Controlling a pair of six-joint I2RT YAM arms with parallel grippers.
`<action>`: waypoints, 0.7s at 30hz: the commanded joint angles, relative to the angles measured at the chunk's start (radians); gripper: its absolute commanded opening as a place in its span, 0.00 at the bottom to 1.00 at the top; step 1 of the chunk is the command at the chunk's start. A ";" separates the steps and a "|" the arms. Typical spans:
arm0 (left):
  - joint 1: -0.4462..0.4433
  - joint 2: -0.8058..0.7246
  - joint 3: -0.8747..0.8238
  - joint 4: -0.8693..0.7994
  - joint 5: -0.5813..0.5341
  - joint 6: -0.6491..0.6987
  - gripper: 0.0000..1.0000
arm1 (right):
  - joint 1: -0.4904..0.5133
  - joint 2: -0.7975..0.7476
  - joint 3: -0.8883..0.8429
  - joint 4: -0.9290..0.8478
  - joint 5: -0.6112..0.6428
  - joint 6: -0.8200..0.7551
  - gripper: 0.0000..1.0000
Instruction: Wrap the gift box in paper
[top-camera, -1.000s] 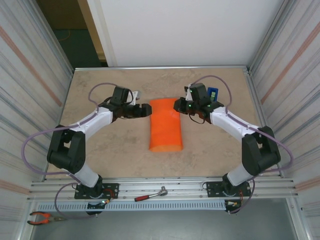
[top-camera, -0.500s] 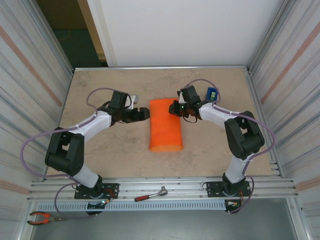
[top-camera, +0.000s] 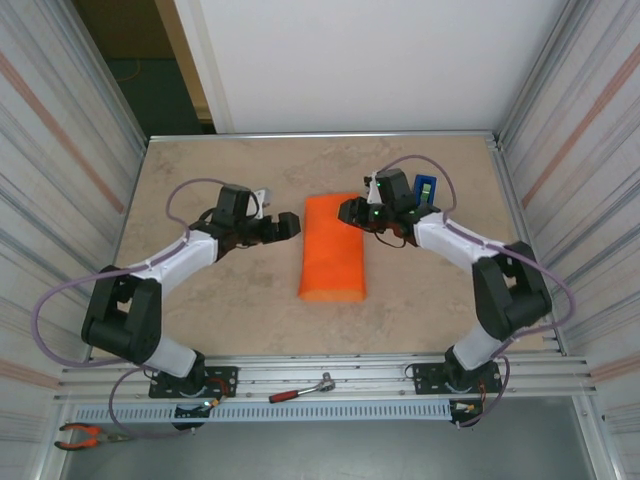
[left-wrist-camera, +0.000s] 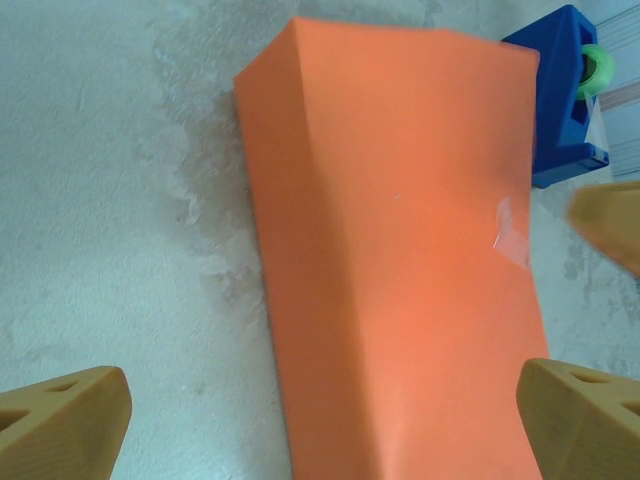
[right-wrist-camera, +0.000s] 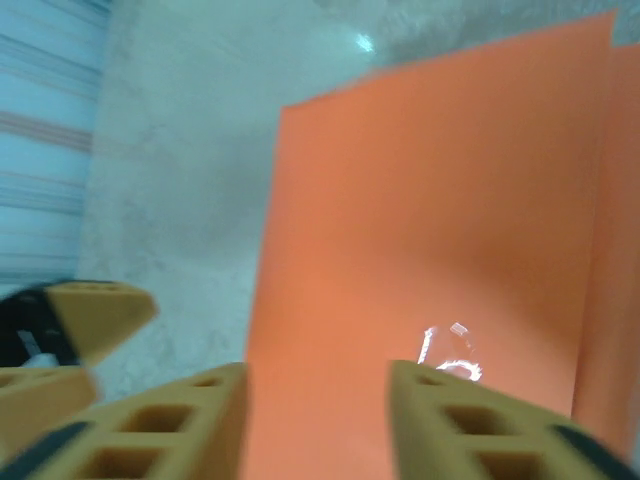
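The orange paper lies folded into a long wrapped bundle in the middle of the table, and the gift box is hidden under it. A small piece of clear tape sits on the paper's top near its right edge; the tape glints just ahead of my right fingers. My left gripper stands wide open beside the bundle's far left corner, looking across the paper. My right gripper hovers over the far right corner with its jaws apart and nothing between them, above the paper.
A blue tape dispenser stands just right of the right wrist, behind the bundle; the same dispenser has a green roll. A ratchet and red pliers lie on the front rail. Corrugated walls close in both sides.
The right gripper was shut on the paper's far right edge and has opened, and sits slightly lower. The left gripper's jaws have widened, and it stays by the left corner.
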 joint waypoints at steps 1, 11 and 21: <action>-0.003 -0.090 -0.041 0.037 -0.013 -0.009 0.99 | 0.006 -0.133 -0.058 -0.060 0.042 -0.004 0.74; -0.126 -0.246 -0.237 0.137 -0.040 -0.031 0.99 | 0.076 -0.424 -0.327 -0.194 0.259 0.085 0.98; -0.268 -0.260 -0.316 0.166 -0.163 0.005 0.88 | 0.125 -0.513 -0.437 -0.165 0.339 0.128 0.95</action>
